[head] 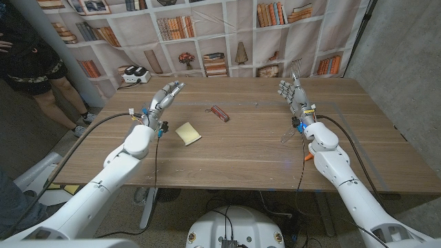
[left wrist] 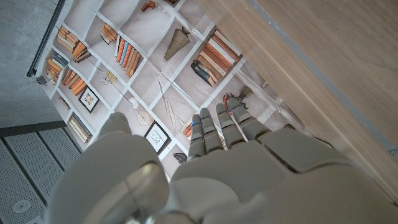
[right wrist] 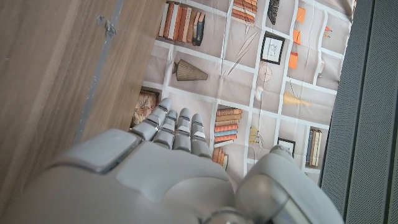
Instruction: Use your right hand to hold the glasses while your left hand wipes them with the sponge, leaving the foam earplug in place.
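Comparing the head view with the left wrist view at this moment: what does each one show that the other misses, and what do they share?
Head view alone: the sponge, a small red-brown object, clear glasses by the right hand, and a person at the far left edge. Left wrist view alone: a close look along the palm side of the left hand. Shared: that hand, the wooden table and the bookshelf backdrop.

Scene is evenly, softly lit; faint shadows are cast on table [head: 234,148]; wrist views' near hands are blurred.

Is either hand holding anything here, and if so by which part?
Nothing is held: left hand and right hand are both open above the wooden table.
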Available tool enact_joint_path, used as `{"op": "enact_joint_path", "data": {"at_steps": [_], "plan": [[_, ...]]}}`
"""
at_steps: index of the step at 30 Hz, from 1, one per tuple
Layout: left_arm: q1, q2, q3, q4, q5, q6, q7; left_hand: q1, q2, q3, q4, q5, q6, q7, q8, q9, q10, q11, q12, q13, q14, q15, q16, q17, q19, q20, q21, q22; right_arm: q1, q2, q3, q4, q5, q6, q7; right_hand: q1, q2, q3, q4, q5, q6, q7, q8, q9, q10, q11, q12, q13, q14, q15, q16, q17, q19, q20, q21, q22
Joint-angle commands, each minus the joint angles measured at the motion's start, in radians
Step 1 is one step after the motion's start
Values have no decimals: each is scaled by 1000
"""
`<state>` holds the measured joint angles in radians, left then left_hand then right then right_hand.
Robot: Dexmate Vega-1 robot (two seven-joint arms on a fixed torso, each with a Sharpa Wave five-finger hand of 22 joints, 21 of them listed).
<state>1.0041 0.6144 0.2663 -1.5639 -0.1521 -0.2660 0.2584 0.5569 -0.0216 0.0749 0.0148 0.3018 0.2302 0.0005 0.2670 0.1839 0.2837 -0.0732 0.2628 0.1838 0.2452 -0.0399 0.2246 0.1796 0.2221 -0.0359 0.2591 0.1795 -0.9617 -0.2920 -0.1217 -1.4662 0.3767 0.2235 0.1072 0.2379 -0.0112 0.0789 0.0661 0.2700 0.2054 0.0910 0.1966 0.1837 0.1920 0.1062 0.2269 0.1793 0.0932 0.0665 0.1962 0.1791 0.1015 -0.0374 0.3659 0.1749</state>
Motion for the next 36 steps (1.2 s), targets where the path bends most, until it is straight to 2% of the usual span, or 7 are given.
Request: {"op": "enact_joint_path", "data": {"at_steps": [1,7,13,23,32,36], "plan": [[27,24,15,-19,149,-31,137,19,-2,1,-9,-1,36,0,9,3,34,-4,6,4,33,-34,8,1,28,-22,10,3,-16,-10,-7,-34,-12,-17,-20,9,-1,0,-4,-3,4,-2,5,4,9,1,6,4,10,2,4,4,8,-11,-4,1],[49,41,16,-51,211,-16,194,45,1,1,-20,2,92,-11,14,3,93,-23,10,5,94,-43,14,3,70,-25,18,5,-15,-3,-1,-30,2,-33,-27,10,0,-1,-4,-5,6,-2,5,4,12,-2,6,4,14,-1,4,4,13,-10,-5,1],[77,59,7,-99,262,29,241,60,3,3,-27,5,115,-11,17,3,107,-22,7,5,113,-46,15,3,81,-27,19,6,-21,-6,3,-45,-3,-38,-35,11,0,-1,-6,-6,12,-7,7,4,19,-4,8,5,19,-4,4,4,16,-10,-8,1],[115,83,-2,-176,358,136,294,80,8,8,-35,7,125,-21,14,3,108,-30,-1,5,108,-51,6,4,80,-28,15,7,-47,-23,-3,-101,-12,-44,-40,14,3,-1,-7,-8,15,-7,7,4,23,-5,7,5,23,-4,4,4,19,-10,-12,1],[150,93,-3,-224,453,202,350,103,14,15,-46,9,125,-30,8,3,108,-38,-8,6,107,-53,0,4,75,-26,11,8,-51,-18,-9,-96,-3,-42,-34,15,4,-2,-8,-10,19,-8,8,4,26,-4,7,5,24,-4,3,4,20,-10,-16,2],[166,89,-4,-241,490,234,376,134,16,22,-61,10,124,-36,0,4,96,-43,-23,6,81,-55,-18,3,47,-26,-5,7,-53,-21,-12,-104,-3,-40,-30,16,6,-2,-9,-12,27,-12,10,5,36,-11,10,5,33,-9,5,4,24,-11,-19,2]]}}
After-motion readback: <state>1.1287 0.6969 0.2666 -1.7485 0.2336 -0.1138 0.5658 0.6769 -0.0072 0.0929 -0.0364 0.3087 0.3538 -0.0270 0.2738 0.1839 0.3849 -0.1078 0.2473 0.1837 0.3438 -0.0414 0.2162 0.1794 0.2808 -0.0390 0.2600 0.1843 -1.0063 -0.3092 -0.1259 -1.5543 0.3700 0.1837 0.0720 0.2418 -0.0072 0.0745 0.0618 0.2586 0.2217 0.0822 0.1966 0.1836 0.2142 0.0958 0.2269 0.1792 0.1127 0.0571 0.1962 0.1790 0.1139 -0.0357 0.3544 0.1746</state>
